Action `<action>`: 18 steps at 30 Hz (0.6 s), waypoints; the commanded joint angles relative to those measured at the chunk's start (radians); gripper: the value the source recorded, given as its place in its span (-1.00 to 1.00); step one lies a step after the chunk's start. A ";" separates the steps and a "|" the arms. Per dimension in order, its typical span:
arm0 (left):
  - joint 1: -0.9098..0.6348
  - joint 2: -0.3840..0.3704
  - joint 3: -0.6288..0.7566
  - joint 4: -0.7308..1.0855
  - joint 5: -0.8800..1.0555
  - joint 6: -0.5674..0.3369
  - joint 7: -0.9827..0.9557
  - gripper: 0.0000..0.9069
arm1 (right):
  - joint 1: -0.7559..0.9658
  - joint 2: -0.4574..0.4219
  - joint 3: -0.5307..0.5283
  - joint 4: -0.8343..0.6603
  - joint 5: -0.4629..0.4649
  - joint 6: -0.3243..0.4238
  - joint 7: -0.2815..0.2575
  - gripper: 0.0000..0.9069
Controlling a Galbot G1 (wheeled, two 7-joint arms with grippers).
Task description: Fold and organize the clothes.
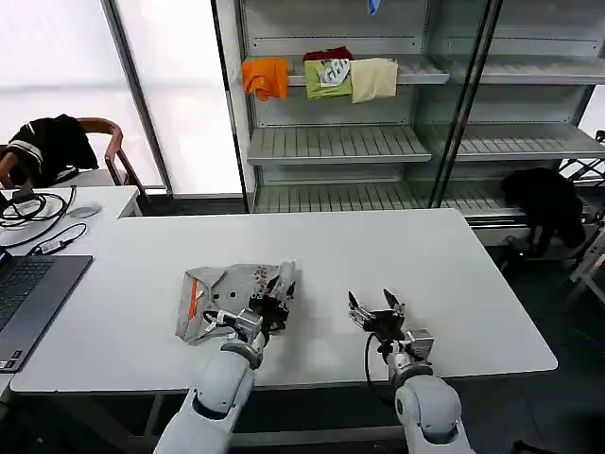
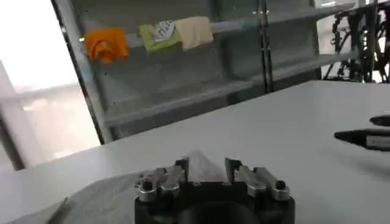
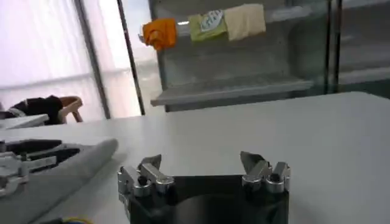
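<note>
The clothes are one light grey T-shirt (image 1: 222,301), lying partly folded on the white table (image 1: 454,284), left of centre, with an orange strip showing at its left end. My left gripper (image 1: 277,289) is at the shirt's right edge, shut on a raised peak of the cloth (image 2: 204,165). The grey fabric (image 2: 103,198) spreads below that gripper. My right gripper (image 1: 372,305) hovers just over bare table to the right of the shirt, open with nothing between its fingers (image 3: 150,163). The right wrist view shows the shirt (image 3: 67,173) off to one side.
A laptop (image 1: 28,293) and cables (image 1: 33,203) lie at the table's left end. Behind stands a wooden chair (image 1: 113,151) with a black garment. The shelf unit (image 1: 340,142) carries orange (image 1: 265,78), green (image 1: 327,78) and cream (image 1: 374,78) folded garments.
</note>
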 commanded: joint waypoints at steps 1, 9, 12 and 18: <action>-0.055 0.062 -0.131 -0.177 -0.228 0.069 -0.068 1.00 | 0.093 0.056 -0.186 -0.025 0.212 -0.165 0.067 1.00; 0.013 0.181 -0.436 -0.212 -0.335 0.084 -0.030 1.00 | 0.159 0.063 -0.286 -0.071 0.420 -0.204 0.136 1.00; 0.080 0.198 -0.504 -0.208 -0.356 0.078 -0.008 1.00 | 0.164 0.063 -0.290 -0.093 0.422 -0.204 0.144 0.47; 0.141 0.173 -0.545 -0.187 -0.391 0.085 -0.012 1.00 | 0.147 0.057 -0.278 -0.112 0.426 -0.203 0.168 -1.00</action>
